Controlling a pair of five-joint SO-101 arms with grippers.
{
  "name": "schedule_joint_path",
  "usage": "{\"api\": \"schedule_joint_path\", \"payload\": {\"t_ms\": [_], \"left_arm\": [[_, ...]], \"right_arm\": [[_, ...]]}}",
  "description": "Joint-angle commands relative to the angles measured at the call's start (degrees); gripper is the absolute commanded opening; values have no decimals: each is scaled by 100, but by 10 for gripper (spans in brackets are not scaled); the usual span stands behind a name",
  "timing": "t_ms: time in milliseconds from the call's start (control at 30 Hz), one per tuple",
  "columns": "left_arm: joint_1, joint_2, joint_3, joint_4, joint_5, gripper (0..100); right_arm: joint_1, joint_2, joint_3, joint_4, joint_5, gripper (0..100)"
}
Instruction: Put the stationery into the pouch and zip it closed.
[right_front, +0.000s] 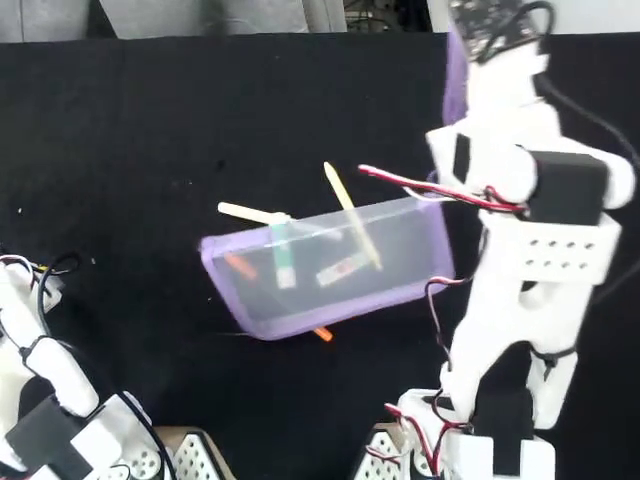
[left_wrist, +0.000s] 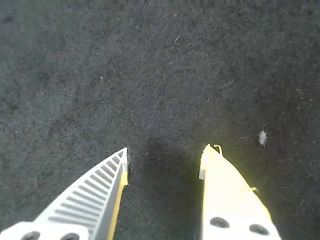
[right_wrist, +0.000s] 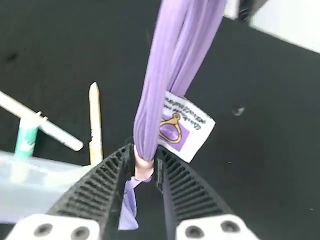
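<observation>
Black table (right_front: 150, 150) bears stationery beneath purple pouch (right_front: 405, 240).

Your table (right_front: 150, 150) is covered in black cloth. Near its middle, a little toward 3 o'clock, hangs the pouch (right_front: 400, 250). A white pen (right_front: 245, 212) juts from under the pouch's 10 o'clock corner, a cream pen (right_front: 338, 188) from 12 o'clock, and an orange tip (right_front: 322, 335) shows at 6 o'clock.

A white paper tag (right_wrist: 186, 126) hangs against the purple strap (right_wrist: 170, 60). It carries a purple square with a gold clasp drawn on it. Two lines of small dark print beside the square are too blurred to read.
</observation>
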Motion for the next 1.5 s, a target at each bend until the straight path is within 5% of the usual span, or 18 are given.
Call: {"api": "schedule_joint_path", "payload": {"t_ms": [0, 467, 1000, 1133, 1367, 1467], "left_arm": [[4, -132, -57, -35, 62, 235], [75, -158, 31, -35, 62, 234], [286, -123, 154, -26, 70, 234], [330, -141, 154, -26, 70, 234], [330, -149, 154, -35, 70, 234], [330, -141, 154, -35, 70, 234]], "right_arm": [[554, -40, -673, -378, 26, 11], [1890, 725, -2018, -1389, -18, 11], [1960, 1798, -3442, -2778, -510, 11], [1925, 1859, -3398, -2321, -501, 11], [1732, 1859, -3512, 281, 105, 11], [2048, 1648, -3011, 325, 273, 11]]}}
